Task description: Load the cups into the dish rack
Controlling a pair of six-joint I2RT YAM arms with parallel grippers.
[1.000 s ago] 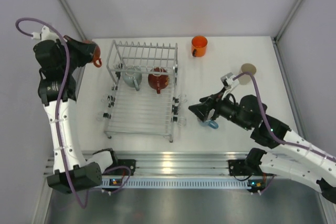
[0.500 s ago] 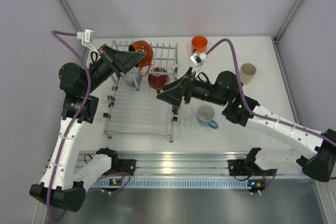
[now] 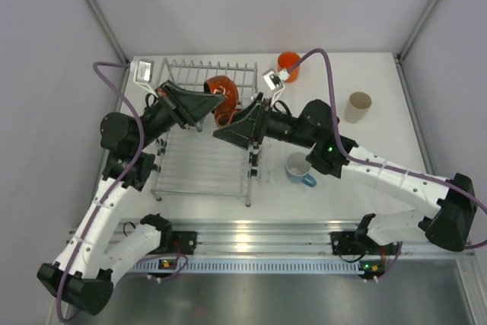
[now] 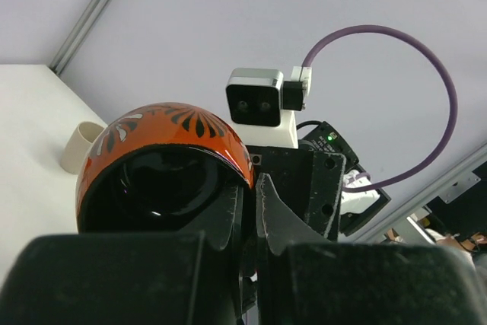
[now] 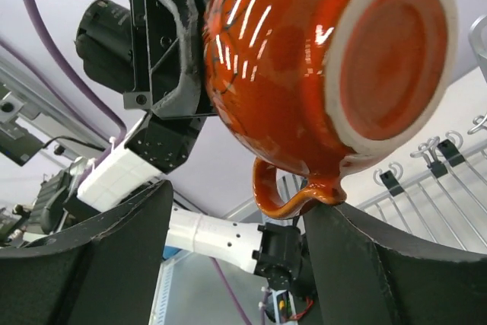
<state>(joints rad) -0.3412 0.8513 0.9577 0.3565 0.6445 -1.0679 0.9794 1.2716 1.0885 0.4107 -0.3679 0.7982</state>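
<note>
**Asker:** Where is the cup you are handling?

**Me:** The dark red-orange mug is up in the air over the far part of the dish rack, tipped on its side. My left gripper is clamped on its rim, with one finger inside the dark bowl and the other outside on the patterned wall.

**Asker:** And your other arm?

**Me:** My right gripper faces the mug from the opposite side, spread wide with nothing in it. From that wrist I look straight at the mug's underside, a pale ring round an orange base. The handle points down between my two fingers. It sits just beside the right-hand one; whether it touches, I cannot tell.

**Asker:** So both grippers are at the same mug?

**Me:** Both are close to it, but only the left one holds it. The two meet tip to tip above the rack.

**Asker:** What about the rest of the cups?

**Me:** The light blue mug stands upright on the desk, near the rack's right side. The bright orange mug sits at the desk's far edge, beyond the rack's far right corner. The grey-beige mug stands well off to the right. My arms cover the far half of the rack, so I cannot make out what lies in there.
</note>
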